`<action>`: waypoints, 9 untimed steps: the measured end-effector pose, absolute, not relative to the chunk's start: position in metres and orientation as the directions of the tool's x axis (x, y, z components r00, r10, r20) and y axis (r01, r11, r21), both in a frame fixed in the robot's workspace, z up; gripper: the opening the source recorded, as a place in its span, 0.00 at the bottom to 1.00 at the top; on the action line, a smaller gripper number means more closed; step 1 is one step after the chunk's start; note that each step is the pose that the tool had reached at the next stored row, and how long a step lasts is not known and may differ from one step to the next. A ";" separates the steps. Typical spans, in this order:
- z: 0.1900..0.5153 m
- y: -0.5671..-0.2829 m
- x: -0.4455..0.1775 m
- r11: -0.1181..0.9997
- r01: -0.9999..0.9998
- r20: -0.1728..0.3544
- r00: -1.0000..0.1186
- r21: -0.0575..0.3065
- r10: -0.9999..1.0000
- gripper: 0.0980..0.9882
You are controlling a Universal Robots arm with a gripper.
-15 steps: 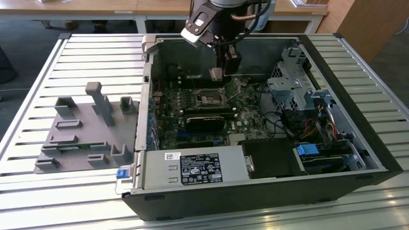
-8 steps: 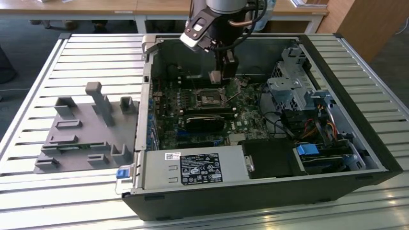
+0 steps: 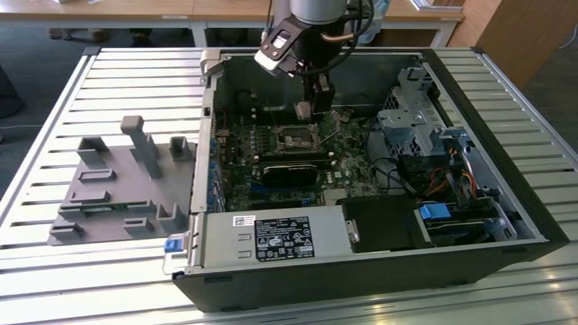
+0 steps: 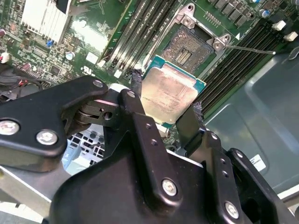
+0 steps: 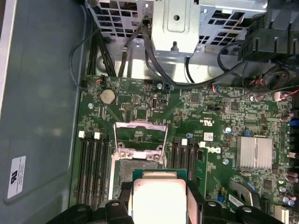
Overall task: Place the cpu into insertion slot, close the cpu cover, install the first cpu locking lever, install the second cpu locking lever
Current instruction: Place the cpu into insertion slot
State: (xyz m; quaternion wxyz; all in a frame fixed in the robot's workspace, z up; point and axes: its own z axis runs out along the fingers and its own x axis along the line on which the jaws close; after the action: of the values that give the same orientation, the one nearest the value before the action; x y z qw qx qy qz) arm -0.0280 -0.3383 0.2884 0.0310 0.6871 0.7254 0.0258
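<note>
My gripper (image 4: 164, 103) is shut on the cpu (image 4: 170, 95), a small square chip with a pale metal face and a green edge, held by two opposite sides between black fingers (image 4: 135, 88). In the exterior view the gripper (image 3: 305, 112) hangs inside the open computer case, a little above the insertion slot (image 3: 296, 137). The slot (image 4: 189, 46) lies bare, dark with a silvery rim, just beyond the chip. In the first wrist view the cpu (image 5: 159, 198) hovers partly over the slot (image 5: 135, 169), and the cpu cover (image 5: 140, 135) stands swung open behind it. A thin lever (image 4: 247, 49) sticks out beside the slot.
Memory slots (image 5: 91, 163) flank the socket on the green board. A long black card (image 3: 289, 169) lies in front of it, a finned heat sink (image 5: 254, 151) nearby. The grey power box (image 3: 271, 237), drive cage (image 3: 411, 128) and cables crowd the case. A grey fixture (image 3: 118, 183) sits outside.
</note>
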 end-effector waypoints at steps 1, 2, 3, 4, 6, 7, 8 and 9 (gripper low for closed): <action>0.287 -0.338 -0.028 0.054 0.995 -0.010 -0.054 0.080 0.999 0.50; 0.286 -0.337 -0.028 0.054 0.995 -0.010 -0.054 0.080 0.999 0.50; 0.285 -0.337 -0.028 0.054 0.995 -0.010 -0.054 0.080 0.999 0.50; 0.284 -0.336 -0.029 0.054 0.995 -0.010 -0.054 0.080 0.999 0.50; 0.282 -0.335 -0.029 0.054 0.995 -0.010 -0.054 0.080 0.999 0.50; 0.281 -0.334 -0.029 0.054 0.995 -0.010 -0.054 0.080 0.999 0.50; 0.280 -0.334 -0.029 0.054 0.995 -0.010 -0.054 0.080 0.999 0.50; 0.279 -0.334 -0.029 0.054 0.995 -0.010 -0.054 0.080 0.999 0.50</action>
State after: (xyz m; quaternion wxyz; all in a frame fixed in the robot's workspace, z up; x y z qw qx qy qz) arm -0.0286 -0.3339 0.2790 0.0311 0.6871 0.7254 0.0258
